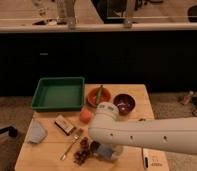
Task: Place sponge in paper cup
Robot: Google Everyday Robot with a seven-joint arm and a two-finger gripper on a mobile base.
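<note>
Thick white arm (152,137), small dark holes

Green tray (58,95); orange bowl (90,100); dark red bowl (132,102); pale blue cloth (36,132). White arm (147,135) with dark dots; dark gripper (96,148) low near the light-wood table (47,150) front edge.

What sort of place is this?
Likely a kitchen or break area: long counter over dark cabinets, wooden table with a red bowl and fork. The hand is low at the table's front, beneath the arm.

The closed tool (98,147) hangs low over the wooden table (47,152).
</note>
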